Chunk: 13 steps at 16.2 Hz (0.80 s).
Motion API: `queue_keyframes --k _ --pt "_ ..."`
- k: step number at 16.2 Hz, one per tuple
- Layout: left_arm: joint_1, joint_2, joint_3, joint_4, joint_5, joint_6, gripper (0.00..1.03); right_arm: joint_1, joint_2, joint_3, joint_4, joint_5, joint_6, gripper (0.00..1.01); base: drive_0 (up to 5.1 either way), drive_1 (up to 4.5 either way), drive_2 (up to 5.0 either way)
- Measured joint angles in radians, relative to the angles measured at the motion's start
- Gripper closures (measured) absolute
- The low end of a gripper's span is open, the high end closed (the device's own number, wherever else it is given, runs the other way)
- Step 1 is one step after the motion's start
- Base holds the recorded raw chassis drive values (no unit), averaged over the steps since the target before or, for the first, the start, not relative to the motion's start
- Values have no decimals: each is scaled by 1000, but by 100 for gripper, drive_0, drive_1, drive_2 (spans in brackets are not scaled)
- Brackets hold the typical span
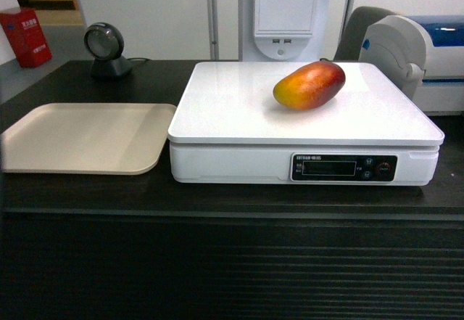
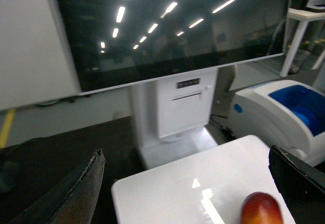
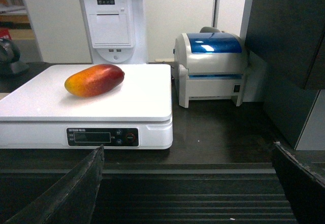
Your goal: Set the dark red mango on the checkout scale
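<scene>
The dark red mango (image 1: 309, 85) lies on its side on the flat white top of the scale (image 1: 239, 109), toward the back right, its orange-yellow end pointing left. The scale stands on the black checkout counter (image 1: 232, 197). My left arm shows as a dark blur at the left edge of the head view. My left gripper (image 2: 188, 183) is open to the left of the scale (image 2: 177, 193), and the mango (image 2: 261, 210) peeks in at the bottom right, apart from both fingers. My right gripper (image 3: 188, 183) is open in front of the slatted counter front (image 3: 188, 193), lower than the scale (image 3: 127, 97) and to the right of the mango (image 3: 94, 80).
A flat beige tray (image 1: 87, 137) lies left of the scale. Behind it stands a black barcode scanner (image 1: 106, 50). A white and blue label printer (image 1: 424, 51) sits at the back right, and a white terminal stand (image 1: 285, 11) rises behind the scale.
</scene>
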Motion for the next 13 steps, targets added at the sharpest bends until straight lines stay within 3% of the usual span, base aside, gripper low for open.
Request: queue_keyframes --k 4,6,7,8,9,12,13 --pt "116 -355 -295 32 -6 102 5 0 0 0 0 0 0 3 0 0 0" --pt "166 -472 -374 34 -19 124 5 0 0 0 0 0 0 3 0 0 0" --pt "177 -514 -427 50 -120 98 13 0 0 0 0 0 0 3 0 0 0" --pt "212 -598 -580 109 -171 54 27 0 0 0 0 0 0 3 0 0 0" --pt "238 -690 -743 172 -159 32 42 0 0 0 0 0 0 3 0 0 0" --pt "264 -851 -1061 316 -133 14 82 0 0 0 0 0 0 3 0 0 0" --pt "293 -879 -1131 336 -81 14 93 0 0 0 0 0 0 3 0 0 0"
